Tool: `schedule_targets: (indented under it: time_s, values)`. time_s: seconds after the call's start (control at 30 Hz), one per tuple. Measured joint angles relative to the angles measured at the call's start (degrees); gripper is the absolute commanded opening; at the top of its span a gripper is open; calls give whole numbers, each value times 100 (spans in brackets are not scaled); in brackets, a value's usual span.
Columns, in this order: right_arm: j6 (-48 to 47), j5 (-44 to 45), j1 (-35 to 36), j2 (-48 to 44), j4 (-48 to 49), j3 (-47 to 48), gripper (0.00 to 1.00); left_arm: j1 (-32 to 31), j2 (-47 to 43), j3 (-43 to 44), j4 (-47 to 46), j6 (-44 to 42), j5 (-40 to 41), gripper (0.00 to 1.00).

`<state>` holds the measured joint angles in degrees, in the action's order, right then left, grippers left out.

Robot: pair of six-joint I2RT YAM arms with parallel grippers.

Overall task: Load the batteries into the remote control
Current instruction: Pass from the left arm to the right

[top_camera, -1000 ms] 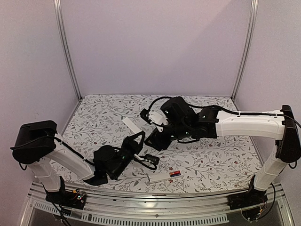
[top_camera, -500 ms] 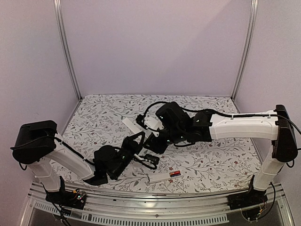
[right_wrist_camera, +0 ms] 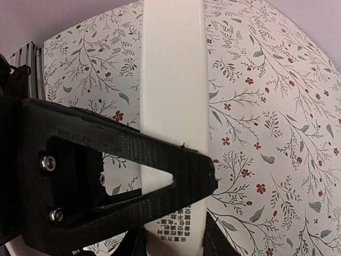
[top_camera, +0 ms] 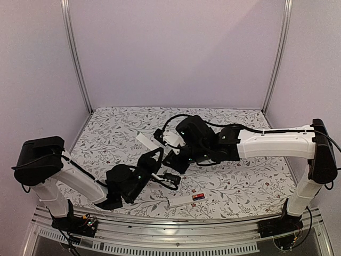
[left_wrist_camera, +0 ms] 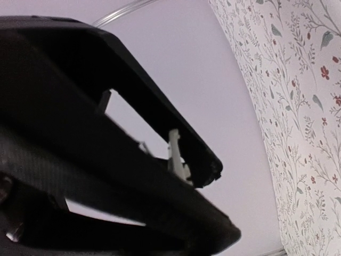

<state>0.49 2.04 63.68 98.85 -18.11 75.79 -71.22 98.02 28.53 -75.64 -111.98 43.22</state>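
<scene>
The remote control is a slim white bar held slantwise above mid-table. In the right wrist view the remote control runs lengthwise between the fingers, printed text showing near its near end. My right gripper is shut on it; one black finger crosses over the bar. A battery, black with red, lies near the front edge. My left gripper sits shut just left of the right one. In the left wrist view its fingers point up at the wall, and a small white bit shows behind them.
A thin white strip lies at the front, with the battery at its right end. A black cable loop hangs by the left gripper. Metal frame posts stand at the back corners over the flowered table cover.
My right gripper has moved down slightly at the remote and its jaws have narrowed around it. The remote has shifted slightly up and left. The left arm has stayed put.
</scene>
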Motion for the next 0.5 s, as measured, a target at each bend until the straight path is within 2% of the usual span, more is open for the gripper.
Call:
schedule_targets:
  time_s: [0.07,0.3,0.4,0.5]
  values:
    - [-76,68,-31,0,-39,-2,16,-7,0,2,-4,28,-28,34]
    - [-199,199,-249,-48,-101,-79,15,-13,0,-2,-39,146,-7,57]
    - [-254,201,-319,-170,-107,-223,15,-13,0,-31,-46,249,59,72]
    - [-444,168,-385,-404,-111,-494,16,-13,-87,-162,-20,608,240,75]
